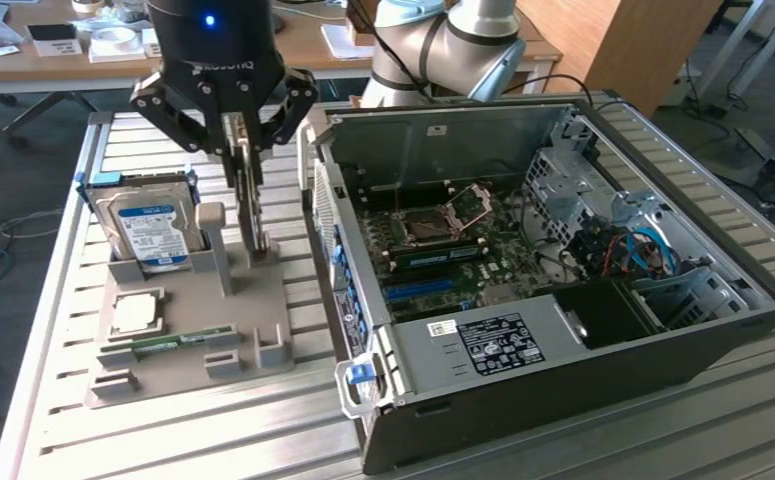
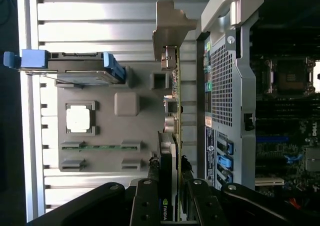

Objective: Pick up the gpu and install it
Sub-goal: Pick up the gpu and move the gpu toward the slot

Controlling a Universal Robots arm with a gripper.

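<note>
The gpu [image 1: 251,215] is seen clamped edge-on between the jaws of the gripper [image 1: 244,160], upright over the holder [image 1: 174,385], at nine o'clock of the case [image 1: 494,400] in the exterior view.

Over on the exterior view's left of the table [image 1: 54,380]: parts holder [image 1: 180,310], just beside the open computer case [image 1: 521,400] on the right. Far left corner of the holder, hard drive [image 1: 154,225] upright in its slot. Nearer, processor chip [image 1: 136,312] flat in a recess; nearer again, memory stick [image 1: 174,345] standing on its long edge. At the holder's right side, next to the case wall, gpu [image 1: 256,225] upright on edge, gripper [image 1: 243,150] above, fingers clamped either side. Inside the case, motherboard [image 1: 494,255] on the floor, power supply [image 1: 481,345] at the near end.
</note>
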